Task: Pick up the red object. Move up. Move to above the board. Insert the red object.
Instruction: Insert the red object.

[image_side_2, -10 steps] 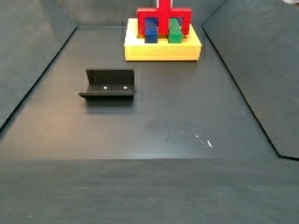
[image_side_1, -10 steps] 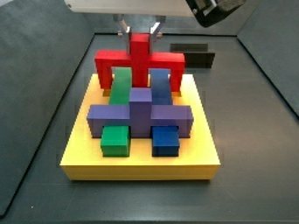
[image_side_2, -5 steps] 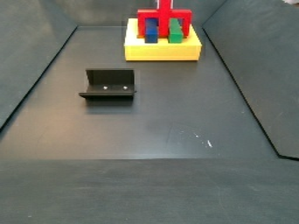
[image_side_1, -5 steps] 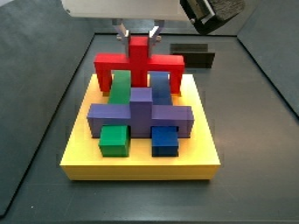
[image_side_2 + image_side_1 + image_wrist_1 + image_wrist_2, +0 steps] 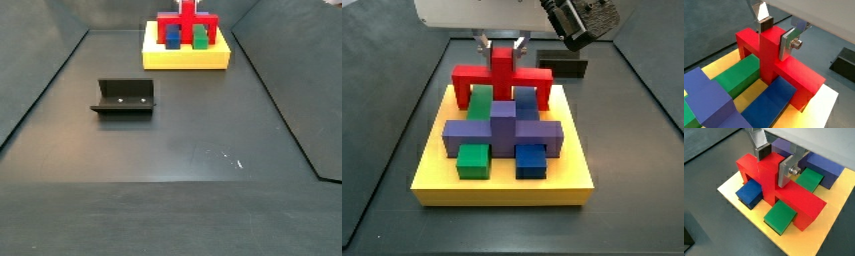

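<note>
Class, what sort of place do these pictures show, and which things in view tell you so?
Probably a robot test cell for assembly trials: a dark walled floor, the gripper at the red object's post over the yellow board, and a bracket fixture standing on the floor.

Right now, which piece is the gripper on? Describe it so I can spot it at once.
Find the yellow board. At its far end stands the red object, a bar on legs straddling the green and blue blocks. The gripper pinches its upright post; it is the only red piece, unlike the purple cross nearer the camera.
</note>
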